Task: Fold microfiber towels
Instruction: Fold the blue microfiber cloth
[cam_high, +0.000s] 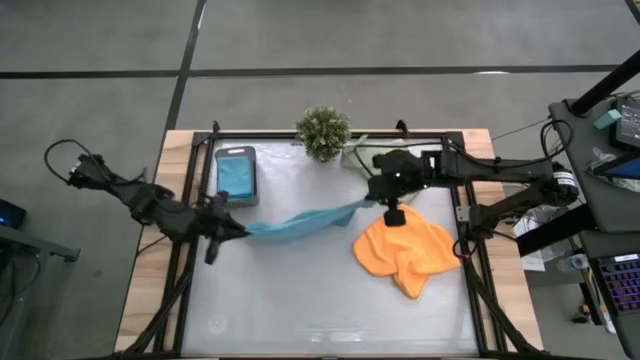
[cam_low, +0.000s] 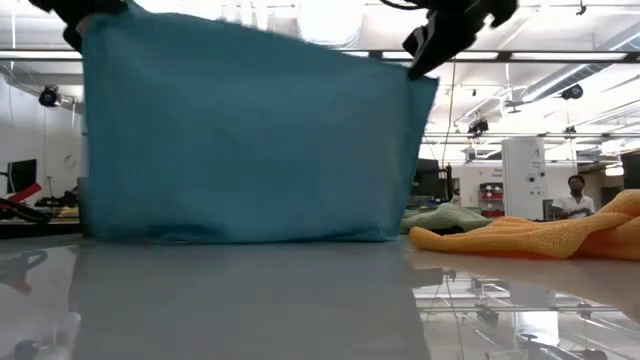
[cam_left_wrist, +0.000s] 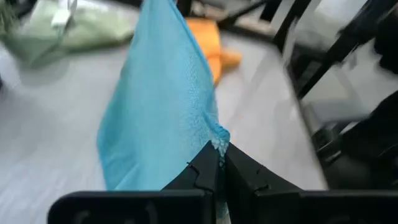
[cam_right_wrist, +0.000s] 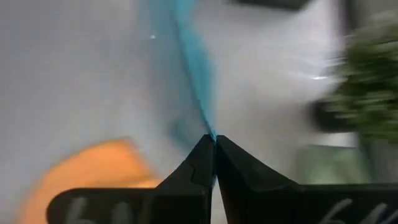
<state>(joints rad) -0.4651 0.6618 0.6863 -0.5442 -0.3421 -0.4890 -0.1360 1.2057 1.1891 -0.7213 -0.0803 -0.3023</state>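
A teal-blue microfiber towel hangs as a sheet between my two grippers, and in the low view its lower edge reaches down to the table surface. My left gripper is shut on its left upper corner. My right gripper is shut on its right upper corner. An orange towel lies crumpled at the right. A pale green towel lies at the far edge. Another teal towel lies folded on the dark tray. My left gripper pinches the towel's upper corner between its two fingers, coming from the table's left and slanting down. The cloth spreads away from the fingertips and hangs below them. My right gripper pinches the opposite upper corner between its two fingers, coming from the table's right. The towel's top edge runs from it toward the left gripper, and the sheet hangs below.
A small bushy plant stands at the far edge, beside the right arm. The tray stands at the far left, close behind the left gripper. The white tabletop lies bare toward the near edge. A person stands far off in the room.
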